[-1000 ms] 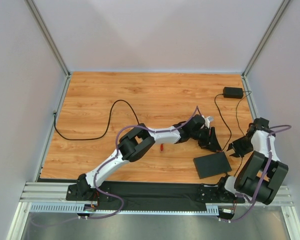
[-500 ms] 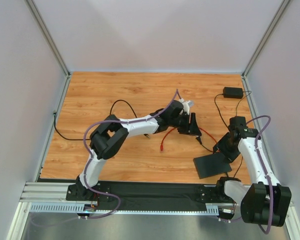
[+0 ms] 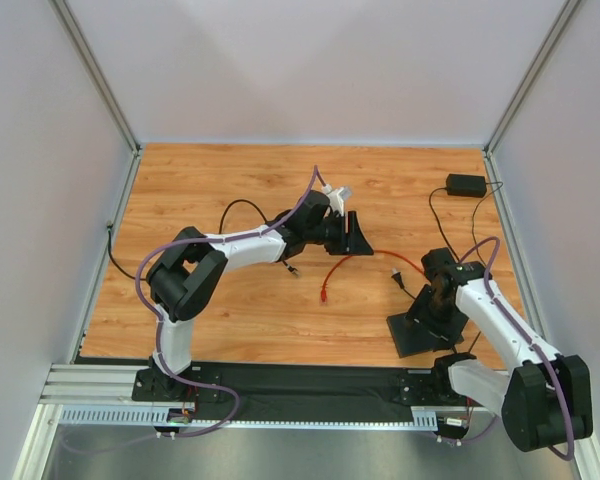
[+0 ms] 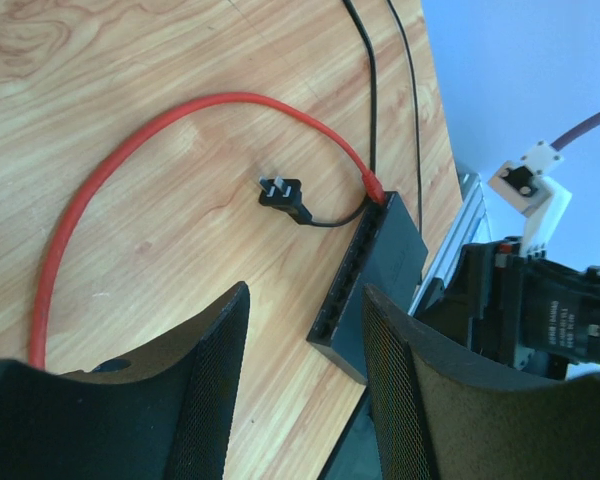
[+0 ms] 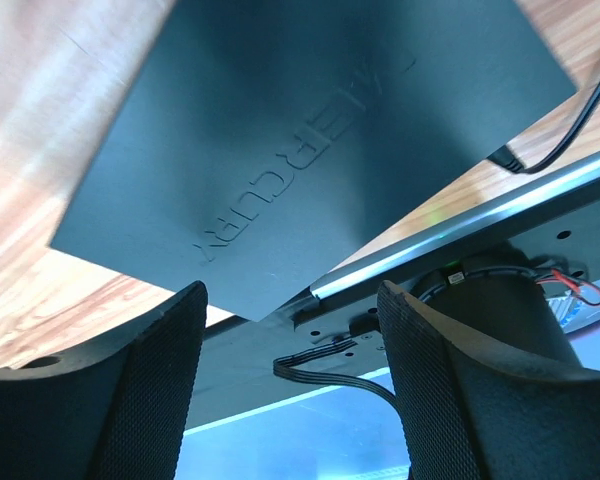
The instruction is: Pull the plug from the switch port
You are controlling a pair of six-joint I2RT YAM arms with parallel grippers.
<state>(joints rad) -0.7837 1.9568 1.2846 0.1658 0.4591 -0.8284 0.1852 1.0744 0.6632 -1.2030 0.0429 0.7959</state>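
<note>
The switch point(image 3: 417, 335) is a thin flat black box near the front right; its port edge shows in the left wrist view point(image 4: 365, 270). A red cable point(image 3: 365, 255) arcs across the table, and its plug point(image 4: 376, 188) sits in a port at the far end of that edge. My left gripper point(image 3: 363, 238) is open and empty, well left of the switch, fingers point(image 4: 205, 380) framing it from a distance. My right gripper point(image 3: 427, 312) is open just above the switch's top point(image 5: 310, 140), holding nothing.
A black two-prong power plug point(image 4: 281, 192) lies on the wood beside the switch. A small black adapter brick point(image 3: 466, 185) sits at the back right. A black cable point(image 3: 180, 272) loops at the left. The red cable's free end point(image 3: 323, 296) lies mid-table.
My left gripper has drawn back left and away from the switch. My right gripper has swung left and down over the switch's top. The red cable now lies uncovered.
</note>
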